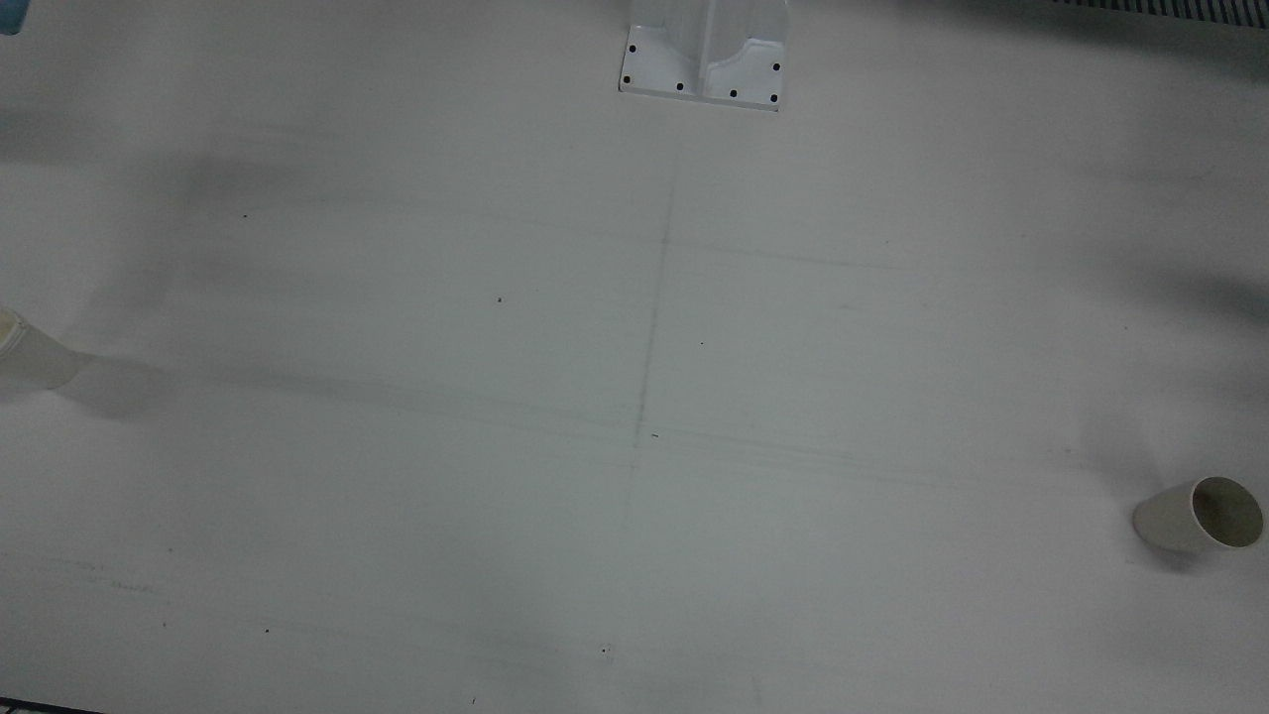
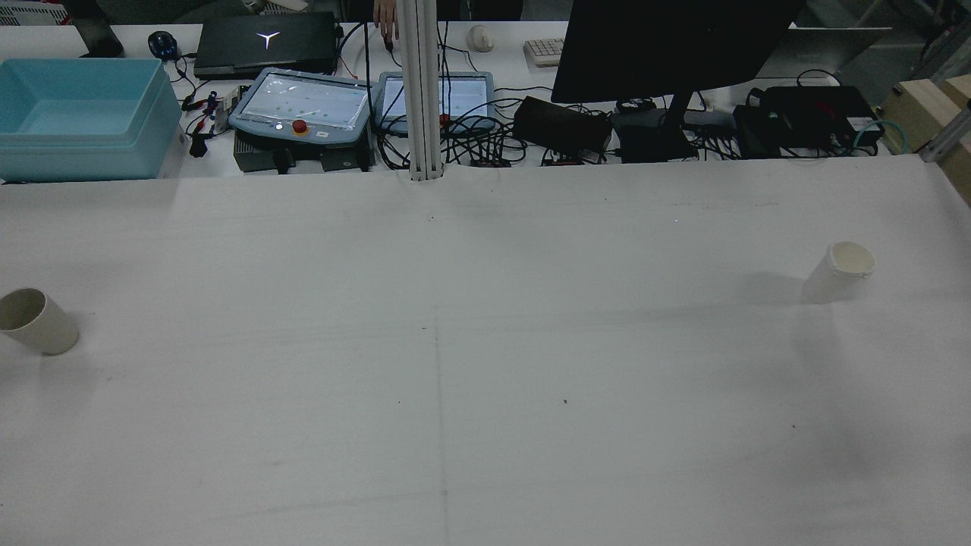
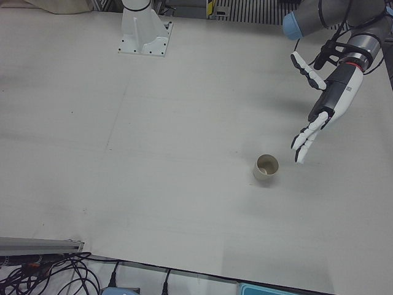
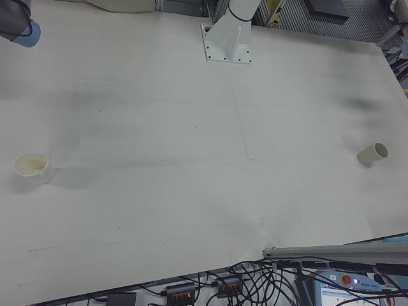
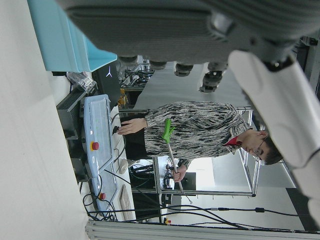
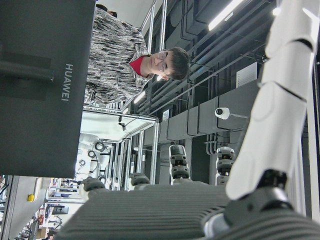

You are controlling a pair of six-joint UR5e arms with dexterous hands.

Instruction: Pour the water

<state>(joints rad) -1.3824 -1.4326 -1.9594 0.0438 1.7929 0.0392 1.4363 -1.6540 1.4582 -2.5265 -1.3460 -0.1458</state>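
Observation:
Two paper cups stand upright on the white table. One cup is on my left side, its beige inside showing nothing. The other cup is on my right side; whether it holds water I cannot tell. My left hand hovers open with its fingers spread, above the table and a little beyond the left cup, touching nothing. My right hand shows only in its own view, fingers extended and holding nothing, raised towards the room.
The arm pedestal stands at the robot's edge. Across the table, on the operators' desk, are a blue bin, teach pendants, a monitor and cables. A person stands there.

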